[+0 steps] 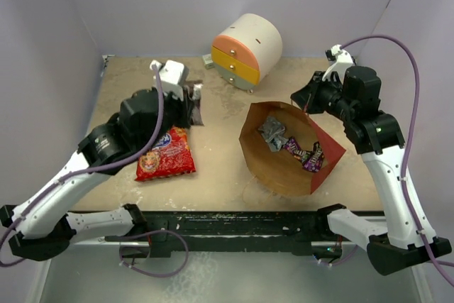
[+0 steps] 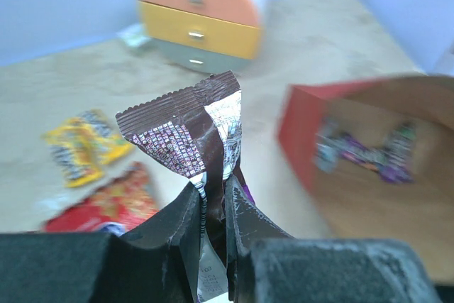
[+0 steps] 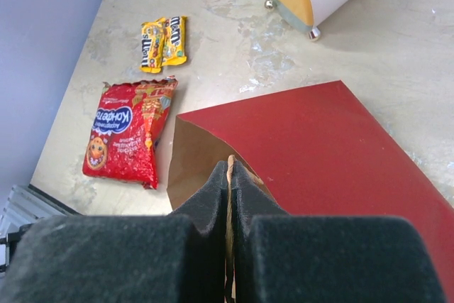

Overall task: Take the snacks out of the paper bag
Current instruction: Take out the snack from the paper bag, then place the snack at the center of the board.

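While my left gripper [image 2: 215, 200] is clenching a crinkly dark-brown foil candy packet [image 2: 188, 136], a large red crisp packet [image 1: 167, 154] is lying near it, toward my base. Rightward, my right gripper [image 3: 229, 175] is pinching shut on the red paper bag [image 3: 305, 140] at its rim, with a silver foil packet [image 1: 272, 133] and a purple candy packet [image 1: 312, 158] sitting inside, below those fingers.

Yellow packets [image 3: 163, 44], left side of table, just beyond the red one: "m&m's" printed sideways on each.
Red packet [image 3: 128, 133], left: white word on a blue oval logo, seen rotated; it looks Cyrillic, but the letters are uncertain.
Brown packet [image 2: 184, 140]: fine silvery print, too blurred to read.
Bagged packets [image 1: 312, 155], inside the bag [image 1: 277, 168], right: nothing legible.
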`<state>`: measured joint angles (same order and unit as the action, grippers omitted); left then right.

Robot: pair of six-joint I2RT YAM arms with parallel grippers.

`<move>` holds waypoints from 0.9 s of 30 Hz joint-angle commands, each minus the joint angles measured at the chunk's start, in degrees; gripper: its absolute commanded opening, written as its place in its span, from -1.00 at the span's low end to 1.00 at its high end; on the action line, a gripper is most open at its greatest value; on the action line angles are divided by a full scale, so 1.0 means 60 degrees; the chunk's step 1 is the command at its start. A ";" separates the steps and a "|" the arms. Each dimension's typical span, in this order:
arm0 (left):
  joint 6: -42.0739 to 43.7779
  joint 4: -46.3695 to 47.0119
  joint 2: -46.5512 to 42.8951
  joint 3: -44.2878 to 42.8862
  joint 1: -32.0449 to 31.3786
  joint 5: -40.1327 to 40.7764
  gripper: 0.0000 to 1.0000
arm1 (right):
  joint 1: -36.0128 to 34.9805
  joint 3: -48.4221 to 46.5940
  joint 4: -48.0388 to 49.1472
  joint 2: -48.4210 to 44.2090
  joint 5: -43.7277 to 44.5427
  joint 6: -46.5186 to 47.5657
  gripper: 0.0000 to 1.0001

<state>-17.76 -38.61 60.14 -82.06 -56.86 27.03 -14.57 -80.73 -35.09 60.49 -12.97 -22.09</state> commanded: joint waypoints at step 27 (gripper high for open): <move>0.3977 0.4201 0.7665 -0.0063 0.9497 -0.2842 -0.81 | 0.0011 -0.0343 -0.0701 -0.0063 -0.0487 -0.0172 -1.00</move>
<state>2.52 -18.48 107.31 -83.31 -0.89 12.53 -14.57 -80.90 -39.70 60.58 -13.23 -23.24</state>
